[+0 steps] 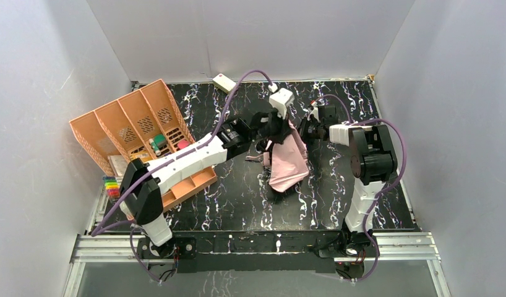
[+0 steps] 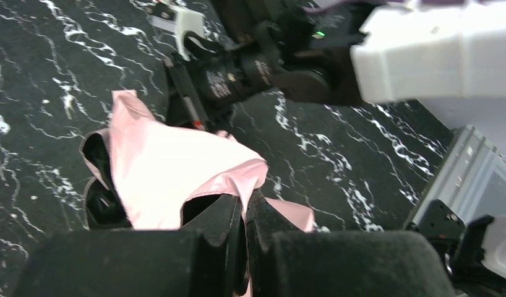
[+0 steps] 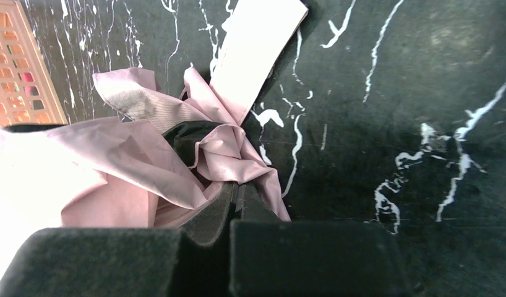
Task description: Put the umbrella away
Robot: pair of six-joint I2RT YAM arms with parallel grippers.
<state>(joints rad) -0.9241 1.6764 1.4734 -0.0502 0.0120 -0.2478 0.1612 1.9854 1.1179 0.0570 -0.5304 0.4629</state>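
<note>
As seen from above, the black white-veined table fills the floor of a white-walled enclosure. An orange slotted organizer sits at the table's left, tilted, with a few small items in its compartments. The left arm crosses over the organizer's near end toward mid-table; the right arm stands upright on the right and reaches leftward. The umbrella is at mid-table, slightly right of centre and well apart from the organizer, between the two wrists. Its pink fabric is crumpled and hangs from the left one toward the near side. Whether its lower end touches the table cannot be told. Black lining shows in the folds; a pink strap can be made out, but no handle. Left gripper: jaws pressed together, an edge of pink fabric pinched at the tips. Right gripper: jaws likewise together, with bunched pink fabric caught at the tips. The two grippers face each other, the left high at the upper end of the fabric, the right far below it near the table. A small cream box lies at the back edge, apart from the umbrella. A row of coloured markers lies at the left edge beside the organizer.
</note>
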